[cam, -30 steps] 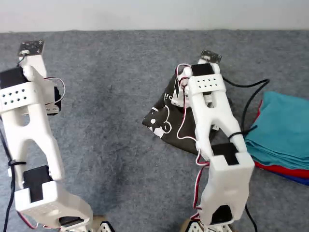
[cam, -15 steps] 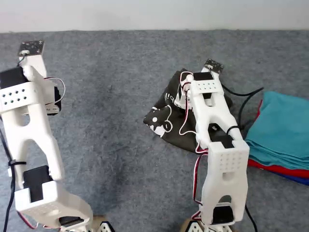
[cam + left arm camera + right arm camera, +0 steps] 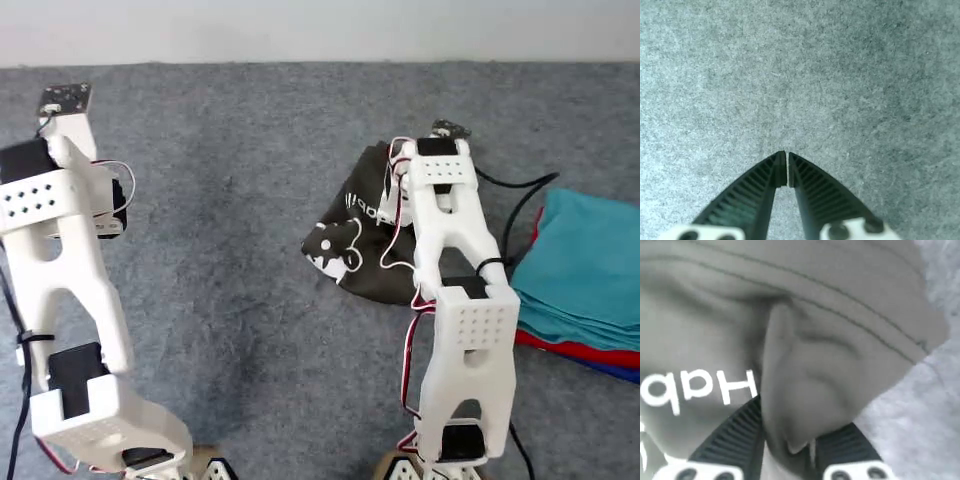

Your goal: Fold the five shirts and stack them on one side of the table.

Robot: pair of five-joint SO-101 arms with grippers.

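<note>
While both white arms are rising from the near edge of the grey tabletop [image 3: 250, 330], the right arm [image 3: 465, 340] is leaning out over the black shirt [image 3: 360, 255]. At the tabletop's right edge, just beside that arm, a stack [image 3: 585, 265] of folded shirts is resting. A teal shirt is lying on top, with red and then blue edges showing beneath it. A black cable is running from the arm toward the stack.

The black shirt is lying crumpled a little right of the tabletop's middle, with its white cartoon print and lettering facing up. The arm is covering the gap between shirt and stack, so whether they are touching cannot be told. In the right wrist view, the right fingers [image 3: 742, 427] are clenching a raised fold of this shirt. White letters are showing beside the fold, and stitched hem lines are running across the cloth beyond it.

Well apart from the shirt, the left arm [image 3: 60, 260] is standing at the tabletop's left side. The left fingers [image 3: 781, 172] are pressing together, grasping nothing, above bare tabletop. Farthest off, a pale wall [image 3: 300, 30] is bordering the tabletop's far edge.
</note>
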